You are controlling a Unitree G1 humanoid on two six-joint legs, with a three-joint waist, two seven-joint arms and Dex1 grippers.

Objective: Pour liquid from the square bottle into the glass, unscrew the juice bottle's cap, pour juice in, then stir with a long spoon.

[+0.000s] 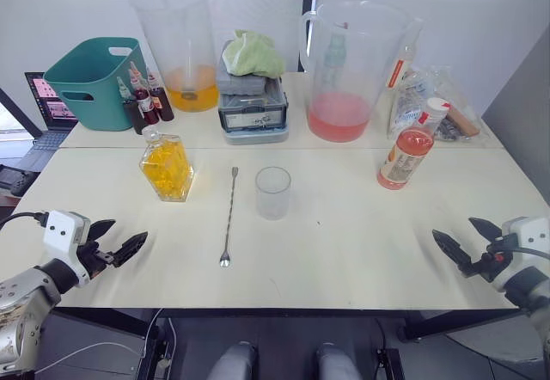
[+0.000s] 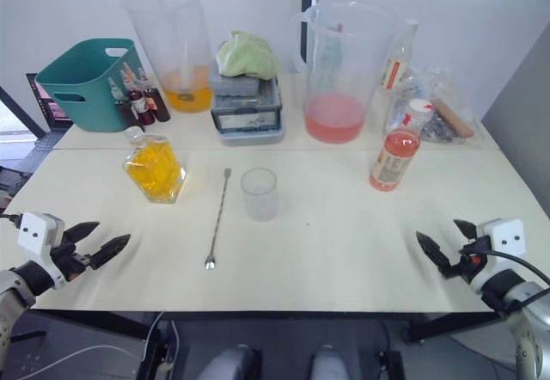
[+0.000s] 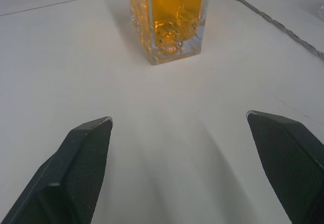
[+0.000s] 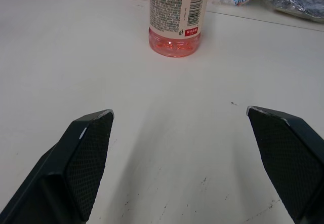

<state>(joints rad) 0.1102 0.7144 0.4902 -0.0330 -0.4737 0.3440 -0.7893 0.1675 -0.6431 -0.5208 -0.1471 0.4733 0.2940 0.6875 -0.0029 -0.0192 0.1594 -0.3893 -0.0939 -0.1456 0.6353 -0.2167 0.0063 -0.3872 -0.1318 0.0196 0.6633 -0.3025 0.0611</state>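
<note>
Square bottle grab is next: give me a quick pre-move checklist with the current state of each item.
1. Left pincer open, holding nothing: ok.
2. Square bottle upright on the table, straight ahead of the left pincer in its wrist view: ok.
3. Stopper off the bottle: cannot tell.
4. Glass upright, looks empty: ok.
5. Long spoon lies flat between bottle and glass, touching neither: ok.
6. Right pincer open, apart from the capped juice bottle: ok.

The table (image 1: 344,251) is viewed from above by both head eyes; ahead of each claw, low wrist views are aimed across it.
</note>
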